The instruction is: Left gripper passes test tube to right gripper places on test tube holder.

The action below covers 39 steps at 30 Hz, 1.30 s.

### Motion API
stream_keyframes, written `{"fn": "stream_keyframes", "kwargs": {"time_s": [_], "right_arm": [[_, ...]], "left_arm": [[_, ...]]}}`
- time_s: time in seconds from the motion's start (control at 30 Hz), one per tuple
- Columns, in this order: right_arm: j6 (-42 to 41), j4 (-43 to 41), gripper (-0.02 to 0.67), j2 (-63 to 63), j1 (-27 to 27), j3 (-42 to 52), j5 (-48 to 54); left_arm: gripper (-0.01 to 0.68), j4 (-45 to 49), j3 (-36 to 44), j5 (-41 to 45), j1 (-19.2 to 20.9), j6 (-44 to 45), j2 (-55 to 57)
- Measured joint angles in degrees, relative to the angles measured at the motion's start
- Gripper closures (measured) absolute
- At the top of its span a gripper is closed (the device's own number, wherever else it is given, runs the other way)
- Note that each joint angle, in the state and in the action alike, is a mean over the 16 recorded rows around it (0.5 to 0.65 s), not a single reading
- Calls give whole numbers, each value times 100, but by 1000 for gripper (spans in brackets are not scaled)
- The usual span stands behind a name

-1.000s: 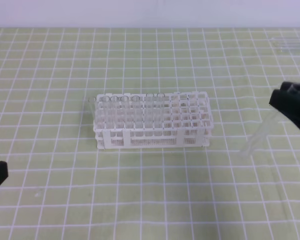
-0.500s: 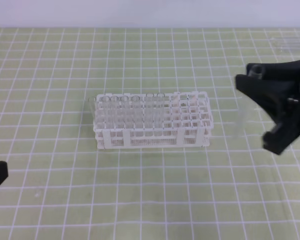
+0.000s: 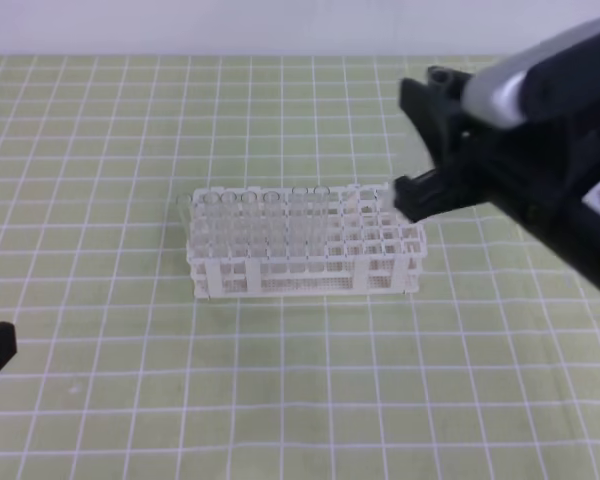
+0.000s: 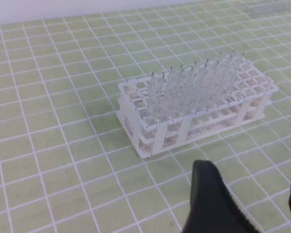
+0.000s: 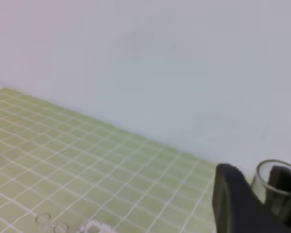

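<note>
While the test tube [image 5: 276,180] sits pinched between the fingers of the right gripper [image 5: 266,194], you see only its open rim, in the right wrist view; its lower end is out of sight. In the high view that gripper [image 3: 412,150] hangs over the right end of the test tube holder [image 3: 305,240], and its bulk hides the glass there. Your main risk, as I judge it, is lowering blind: if the rounded bottom meets a lattice bar instead of a square hole, the tube could tip, slip in the pads or nudge the rack. The holder [image 4: 194,109] already carries a row of clear tubes [image 4: 194,85] upright along its near side; the farther holes look empty. Your left gripper [image 4: 252,204] waits low near the mat, spread apart and holding nothing.
</note>
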Motion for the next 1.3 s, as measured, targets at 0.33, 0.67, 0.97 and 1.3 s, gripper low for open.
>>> {"fn": "stream_keyframes", "kwargs": {"time_s": [0.33, 0.67, 0.97, 1.3], "right_arm": [[1195, -1139, 639, 1008, 369, 3, -1869], [1647, -1190, 639, 1869, 415, 4, -2766], [2142, -1322, 639, 2366, 415, 4, -2952], [2260, -1438, 639, 2547, 415, 4, -2858]], "left_arm": [[641, 5, 0, 0, 0, 0, 3], [641, 0, 0, 3, -4, 1, -11], [641, -4, 0, 5, -3, 1, -8], [641, -3, 0, 5, -3, 1, -8]]}}
